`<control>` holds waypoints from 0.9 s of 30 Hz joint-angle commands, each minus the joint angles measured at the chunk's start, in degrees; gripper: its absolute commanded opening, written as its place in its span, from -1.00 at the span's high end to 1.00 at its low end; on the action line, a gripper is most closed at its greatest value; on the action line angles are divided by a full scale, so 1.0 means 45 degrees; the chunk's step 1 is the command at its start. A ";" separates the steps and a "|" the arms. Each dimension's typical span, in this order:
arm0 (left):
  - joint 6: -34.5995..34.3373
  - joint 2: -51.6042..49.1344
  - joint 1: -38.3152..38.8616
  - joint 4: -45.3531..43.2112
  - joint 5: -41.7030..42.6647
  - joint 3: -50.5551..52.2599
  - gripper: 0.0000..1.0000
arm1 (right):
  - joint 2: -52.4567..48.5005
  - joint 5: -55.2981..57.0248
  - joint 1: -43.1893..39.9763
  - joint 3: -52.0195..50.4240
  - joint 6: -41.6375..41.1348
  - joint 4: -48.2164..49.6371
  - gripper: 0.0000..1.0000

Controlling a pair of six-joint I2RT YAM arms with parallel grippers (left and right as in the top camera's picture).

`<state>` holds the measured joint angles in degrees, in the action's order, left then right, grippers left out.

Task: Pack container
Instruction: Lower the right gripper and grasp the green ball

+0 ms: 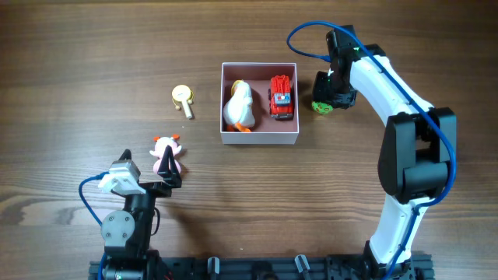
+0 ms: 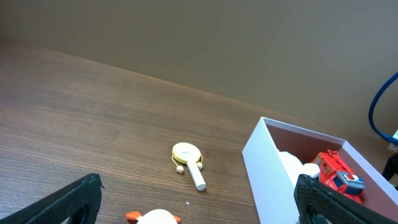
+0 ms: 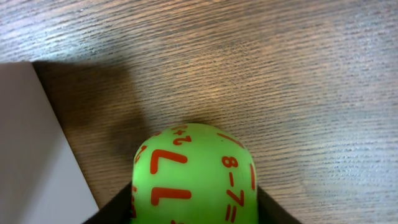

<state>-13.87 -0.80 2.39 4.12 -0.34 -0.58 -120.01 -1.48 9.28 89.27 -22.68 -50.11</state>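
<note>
The container (image 1: pixel 260 138) is a white-walled box with a pink floor at mid-table, holding a white duck (image 1: pixel 240 106) and a red truck (image 1: pixel 281 96). Just right of it lies a green toy (image 1: pixel 322 106) with red numbers. My right gripper (image 1: pixel 326 103) stands over this toy. In the right wrist view its dark fingers press both sides of the green toy (image 3: pixel 193 174), with the container's wall (image 3: pixel 31 143) at left. My left gripper (image 1: pixel 149 168) is open near a pink and white toy (image 1: pixel 166 155), which shows low between its fingers (image 2: pixel 157 217).
A yellow drum rattle (image 1: pixel 184 99) with a white handle lies left of the container, also ahead in the left wrist view (image 2: pixel 188 160). The container's white wall (image 2: pixel 267 168) rises at right there. The right arm (image 1: pixel 405 140) spans the table's right side.
</note>
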 commanded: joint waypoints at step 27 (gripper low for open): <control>-0.0058 0.0083 -0.0073 0.0010 -0.0034 0.0058 -1.00 | 0.3196 -0.1894 0.1690 0.4940 0.0364 -0.5430 0.48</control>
<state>-13.87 -0.80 2.39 4.14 -0.34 -0.58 -104.75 -8.23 14.31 111.66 -21.52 -71.77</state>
